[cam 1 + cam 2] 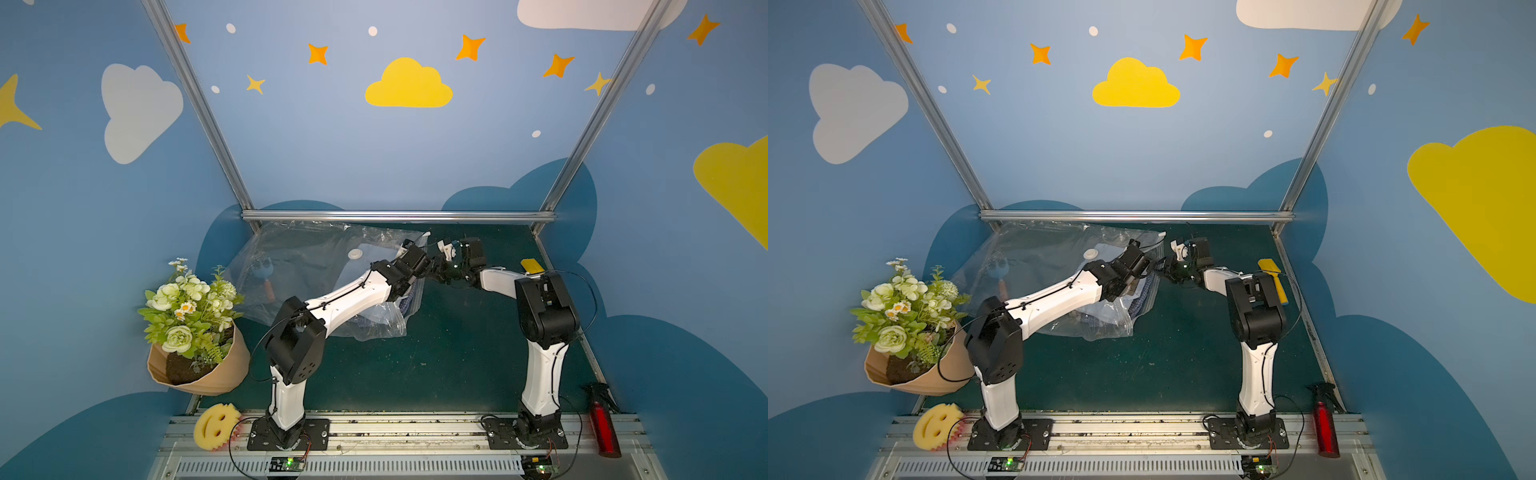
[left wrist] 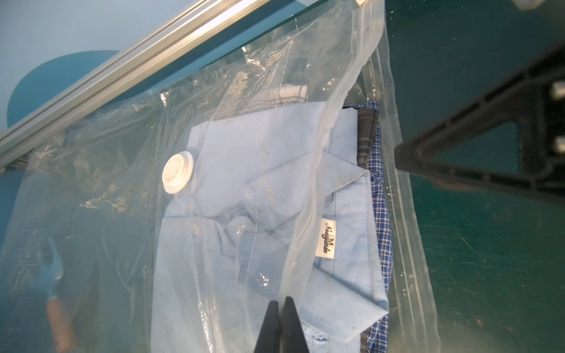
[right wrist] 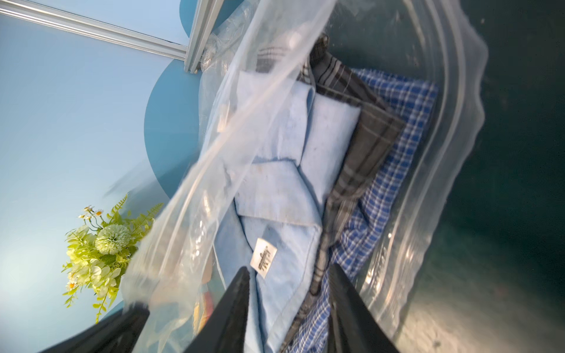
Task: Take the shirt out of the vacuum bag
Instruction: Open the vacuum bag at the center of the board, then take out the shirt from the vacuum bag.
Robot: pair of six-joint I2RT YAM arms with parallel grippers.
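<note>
The clear vacuum bag (image 1: pixel 299 266) (image 1: pixel 1034 257) lies at the back of the green table, its round white valve (image 2: pixel 178 172) facing up. Its mouth faces right and stands open. Inside lies a folded light blue shirt (image 2: pixel 345 244) (image 3: pixel 275 195) on a grey plaid one (image 3: pixel 367 122) and a blue plaid one (image 3: pixel 397 122). My left gripper (image 2: pixel 279 304) (image 1: pixel 411 245) is shut on the bag's upper zip edge and holds that film up off the shirts. My right gripper (image 3: pixel 289 269) (image 1: pixel 430 268) is open at the mouth, one finger on each side of the shirt stack's edge.
A flower bouquet (image 1: pixel 191 316) leans at the left wall, with a yellow smiley sponge (image 1: pixel 216 426) near the left arm's base. A red spray bottle (image 1: pixel 602 424) stands at the front right and a yellow brush (image 1: pixel 532 266) lies behind the right arm. An aluminium rail (image 1: pixel 395 216) bounds the back.
</note>
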